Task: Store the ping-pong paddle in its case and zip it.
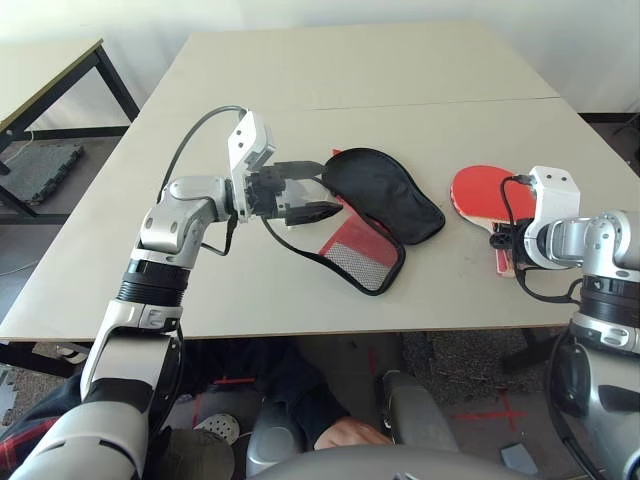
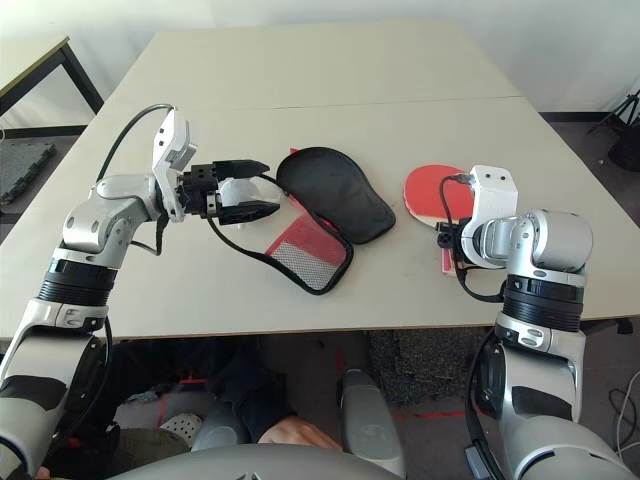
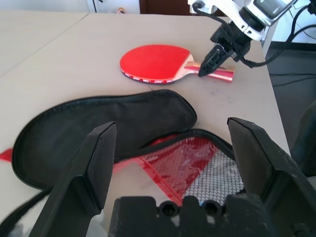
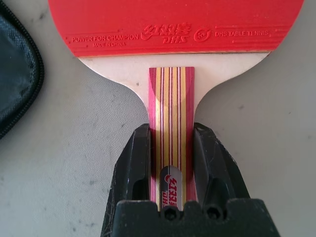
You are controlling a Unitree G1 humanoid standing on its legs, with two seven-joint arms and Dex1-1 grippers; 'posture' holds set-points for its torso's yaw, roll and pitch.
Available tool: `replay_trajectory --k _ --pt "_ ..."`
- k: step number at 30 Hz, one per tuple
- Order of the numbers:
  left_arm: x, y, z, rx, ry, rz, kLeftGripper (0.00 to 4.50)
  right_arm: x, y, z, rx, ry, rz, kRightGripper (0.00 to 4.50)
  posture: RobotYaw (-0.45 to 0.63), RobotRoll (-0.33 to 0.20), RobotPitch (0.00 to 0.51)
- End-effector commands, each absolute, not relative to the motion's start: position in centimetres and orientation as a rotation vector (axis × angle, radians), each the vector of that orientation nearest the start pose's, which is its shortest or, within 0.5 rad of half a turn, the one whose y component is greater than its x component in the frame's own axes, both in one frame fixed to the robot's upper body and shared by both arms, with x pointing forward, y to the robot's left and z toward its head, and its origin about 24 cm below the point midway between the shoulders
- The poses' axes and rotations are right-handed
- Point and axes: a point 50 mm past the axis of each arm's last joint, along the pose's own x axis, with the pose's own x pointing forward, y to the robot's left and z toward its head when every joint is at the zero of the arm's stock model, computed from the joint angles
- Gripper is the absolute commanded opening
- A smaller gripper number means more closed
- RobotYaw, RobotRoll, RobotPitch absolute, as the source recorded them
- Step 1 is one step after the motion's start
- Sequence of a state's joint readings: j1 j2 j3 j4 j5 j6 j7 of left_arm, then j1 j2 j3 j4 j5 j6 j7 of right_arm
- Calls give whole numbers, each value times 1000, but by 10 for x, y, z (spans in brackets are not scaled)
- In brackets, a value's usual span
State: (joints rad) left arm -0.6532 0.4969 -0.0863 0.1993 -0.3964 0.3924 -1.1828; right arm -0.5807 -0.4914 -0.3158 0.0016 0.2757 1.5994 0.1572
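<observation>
The case (image 1: 375, 215) lies unzipped and spread wide at the middle of the pale table (image 1: 300, 90), holding nothing: its upper flap is turned back so the matte black lining faces up as a broad, rounded paddle shape, while the lower half shows red fabric under a light grey mesh pocket (image 3: 197, 165), the whole outline edged by a black zipper rim that trails off in a thin loop toward the robot. The ping-pong paddle (image 4: 173, 74) rests flat on the tabletop to the right of the case and apart from it, outside any cover, with its smooth red rubber face up, red lettering moulded along the lower part of the rubber, and a bare pale wooden shoulder narrowing into a short handle striped in red, dark and tan. The right gripper (image 4: 172, 163) is set over that handle from its butt end, its two black fingers (image 4: 136, 168) pressed against the handle's two long sides, so the jaws are narrow and clamped on the wood. The left gripper (image 3: 173, 163) hovers just above the near-left edge of the case, pointing across it toward the paddle, its chunky black fingers (image 3: 96, 163) spread wide apart with nothing between them.
</observation>
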Motion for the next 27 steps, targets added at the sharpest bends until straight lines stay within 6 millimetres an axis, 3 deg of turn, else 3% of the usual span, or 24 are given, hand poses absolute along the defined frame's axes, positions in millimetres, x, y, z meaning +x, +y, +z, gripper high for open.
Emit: replay_trajectory --k 1,8,14,21,27 --pt "318 154 167 161 64 -1302 4500 290 -254 139 71 852 3 1026 18 0 103" --pt "317 155 167 154 38 -1276 4500 296 -244 167 -46 780 155 1026 43 0 102" --pt "312 158 163 171 55 -1269 4500 304 -222 184 -147 771 351 1026 72 0 103" --pt "302 156 158 158 60 -1261 4500 329 -189 168 -147 820 436 1026 108 0 108" --pt "298 158 158 153 59 -1240 4500 342 -173 152 -132 841 455 1026 140 0 110"
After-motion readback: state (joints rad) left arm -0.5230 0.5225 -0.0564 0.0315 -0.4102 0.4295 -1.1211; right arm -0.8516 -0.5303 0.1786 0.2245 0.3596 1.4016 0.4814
